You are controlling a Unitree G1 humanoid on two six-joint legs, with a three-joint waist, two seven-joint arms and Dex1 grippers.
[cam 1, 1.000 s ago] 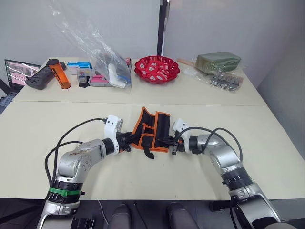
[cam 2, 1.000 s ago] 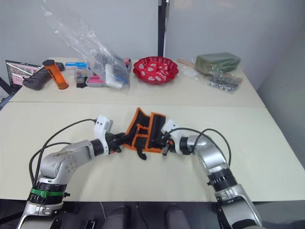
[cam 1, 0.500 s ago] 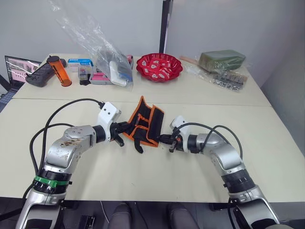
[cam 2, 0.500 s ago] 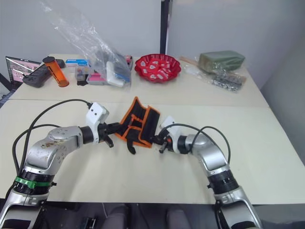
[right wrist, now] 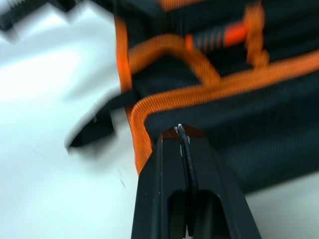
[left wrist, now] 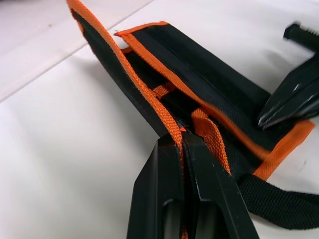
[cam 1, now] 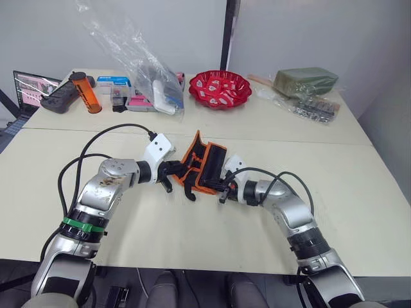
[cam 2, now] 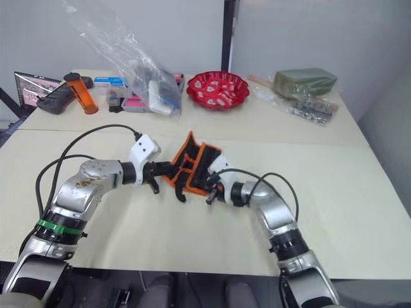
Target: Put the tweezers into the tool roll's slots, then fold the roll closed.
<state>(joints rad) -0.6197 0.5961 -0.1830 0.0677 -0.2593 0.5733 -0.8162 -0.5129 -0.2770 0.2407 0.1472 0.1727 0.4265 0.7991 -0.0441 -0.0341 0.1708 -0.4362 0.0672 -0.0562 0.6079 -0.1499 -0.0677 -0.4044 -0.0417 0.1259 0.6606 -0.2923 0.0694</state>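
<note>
**Both grippers pinch the half-folded tool roll**

At the near middle of the desk [cam 1: 192, 237], the left gripper [cam 1: 168, 173] and right gripper [cam 1: 223, 187] each have their fingers closed on an orange-bound edge of the tool roll [cam 1: 204, 168]. The roll stands folded in a V between them, its black strap [cam 1: 189, 192] trailing onto the desk. Farther back lie a red bowl [cam 1: 219, 89], a clear plastic bag [cam 1: 144, 70] and an orange canister [cam 1: 85, 92]

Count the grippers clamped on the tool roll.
2. The left gripper is shut on the orange binding at the robot's-left edge of the tool roll, lifting that flap. The right gripper is shut on the opposite, robot's-right edge.
</note>
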